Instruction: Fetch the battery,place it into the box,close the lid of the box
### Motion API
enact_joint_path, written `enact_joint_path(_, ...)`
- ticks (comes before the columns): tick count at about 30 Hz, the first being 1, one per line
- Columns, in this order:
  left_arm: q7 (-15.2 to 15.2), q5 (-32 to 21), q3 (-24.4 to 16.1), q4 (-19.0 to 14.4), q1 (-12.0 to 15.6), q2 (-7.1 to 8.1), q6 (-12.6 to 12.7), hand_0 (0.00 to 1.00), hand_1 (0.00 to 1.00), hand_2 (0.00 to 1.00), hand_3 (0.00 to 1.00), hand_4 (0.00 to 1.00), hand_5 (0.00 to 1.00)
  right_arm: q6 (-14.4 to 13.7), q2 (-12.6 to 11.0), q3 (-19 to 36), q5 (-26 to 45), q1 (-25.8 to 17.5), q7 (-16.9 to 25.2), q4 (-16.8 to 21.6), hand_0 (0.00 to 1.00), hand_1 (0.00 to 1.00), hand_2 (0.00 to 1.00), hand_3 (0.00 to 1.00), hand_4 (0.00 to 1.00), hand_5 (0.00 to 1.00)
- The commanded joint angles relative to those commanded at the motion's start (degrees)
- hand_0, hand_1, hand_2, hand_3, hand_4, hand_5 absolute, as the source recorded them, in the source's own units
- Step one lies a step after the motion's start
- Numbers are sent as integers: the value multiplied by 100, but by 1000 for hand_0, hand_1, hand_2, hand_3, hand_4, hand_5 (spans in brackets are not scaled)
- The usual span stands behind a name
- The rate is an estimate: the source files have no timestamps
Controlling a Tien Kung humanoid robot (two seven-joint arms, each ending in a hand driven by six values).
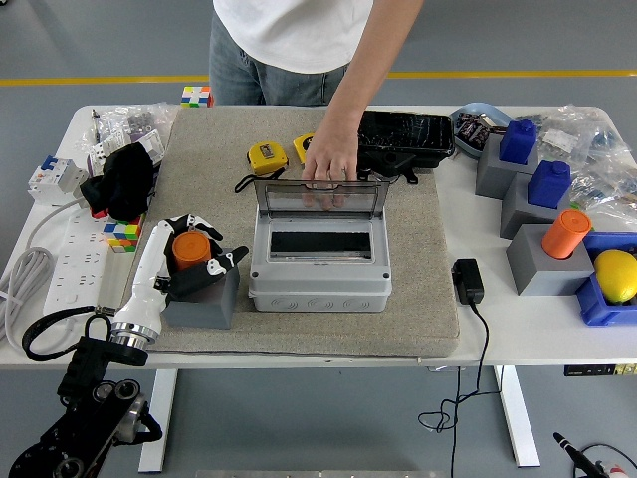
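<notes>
The left robot hand (pixel 189 261) is curled around the orange cylindrical battery (pixel 189 247), seated in its grey block holder (pixel 204 299). A loose grip risks dropping it short of the grey plastic box (pixel 318 261), whose clear lid (pixel 319 197) a person's hand (pixel 329 159) holds open. A beige mat (pixel 418 269) covers the cluttered white table (pixel 528 334).

Colours across a white table (pixel 518 344) with a beige mat (pixel 418 249).

A pale grey box (pixel 318 267) has a clear lid (pixel 320 198). The left hand (pixel 189 254), white with black fingers, surrounds an orange battery (pixel 189 246) on a grey block (pixel 204 299). Yellow tape measures (pixel 267 156) lie behind (black trim). Blue batteries (pixel 518 140) and another orange one (pixel 565 234) top grey blocks; a yellow lemon (pixel 617 275) fills a blue tray (pixel 595 309). The person's shirt (pixel 294 30) is white, jeans (pixel 239 75) blue.
</notes>
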Motion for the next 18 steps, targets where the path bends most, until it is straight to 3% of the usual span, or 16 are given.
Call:
enact_joint_path(3,4,22,-1,9,2,1,17,163,221,262,310,998,173,-1,2,-4,7,-1,0,0,850,822,795,845,998,998)
enact_joint_path(4,3,23,2,10,2,2,27,126,176,238,286,998,76,-1,2,-10,13,0,1,0,850,823,794,844,998,998)
enact_joint_path(15,19,89,19,30,-3,12,157,106,152,205,241,998,39,-3,2,-14,8,-10,0,0,850,823,795,845,998,998)
enact_joint_path(16,19,88,19,32,-5,12,163,90,133,190,221,909,16,-3,3,-16,9,-10,0,0,850,823,794,844,998,998)
enact_joint_path(18,16,79,22,34,-15,15,175,90,133,190,221,909,16,-4,4,-17,13,-10,1,0,850,823,794,844,998,998)
